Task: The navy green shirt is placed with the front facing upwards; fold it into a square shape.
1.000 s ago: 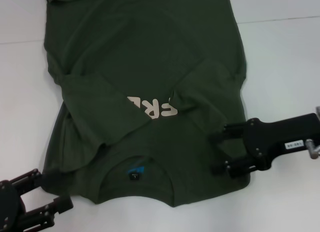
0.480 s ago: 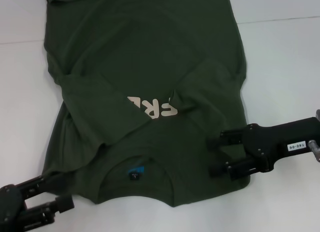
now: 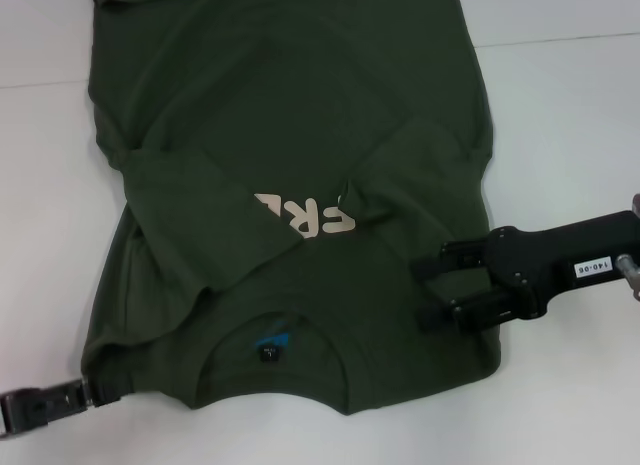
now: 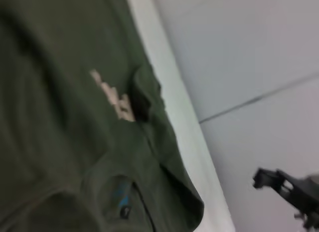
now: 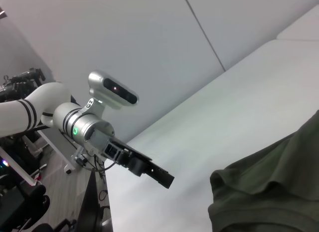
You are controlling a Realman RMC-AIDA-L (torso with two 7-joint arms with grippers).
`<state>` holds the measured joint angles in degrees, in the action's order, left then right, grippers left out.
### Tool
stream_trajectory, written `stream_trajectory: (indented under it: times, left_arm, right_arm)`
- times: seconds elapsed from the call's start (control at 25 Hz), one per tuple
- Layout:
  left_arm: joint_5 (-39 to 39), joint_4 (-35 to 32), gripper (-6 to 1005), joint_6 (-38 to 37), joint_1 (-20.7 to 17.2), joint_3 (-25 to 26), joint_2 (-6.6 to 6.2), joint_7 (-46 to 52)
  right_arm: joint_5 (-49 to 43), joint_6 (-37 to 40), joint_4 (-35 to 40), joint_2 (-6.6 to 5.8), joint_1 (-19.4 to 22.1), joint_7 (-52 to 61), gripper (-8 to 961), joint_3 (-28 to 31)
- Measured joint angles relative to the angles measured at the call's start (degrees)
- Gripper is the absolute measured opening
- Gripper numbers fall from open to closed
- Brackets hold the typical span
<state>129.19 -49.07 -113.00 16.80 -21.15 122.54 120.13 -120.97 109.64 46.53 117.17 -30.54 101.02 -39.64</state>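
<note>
Across the white surface (image 3: 560,135), the navy green shirt (image 3: 290,165) lies spread with both sleeves folded inward over the chest print (image 3: 305,217), collar and blue label (image 3: 270,342) nearest the robot. The right claw (image 3: 428,296) hovers over the shirt's shoulder, fingers spread and grasping nothing. The left claw (image 3: 100,390) sits low at the opposite shoulder's corner; it holds nothing, though whether it is open cannot be made out.
</note>
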Motion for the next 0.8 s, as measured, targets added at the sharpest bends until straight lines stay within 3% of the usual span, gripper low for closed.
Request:
stream_trajectory:
  times: [0.2, 0.8]
  left_arm:
    - [0.07, 0.26, 738, 3.16, 0.27, 0.06, -0.03, 12.79]
    - [4.49, 0.22, 716, 12.01, 1.75, -0.13, -0.67, 17.63]
  right_arm:
    - [-0.07, -0.25, 0.26, -0.05, -0.07, 0.11, 927, 0.01]
    - [0.12, -1.45, 0.32, -0.02, 0.39, 0.15, 927, 0.79]
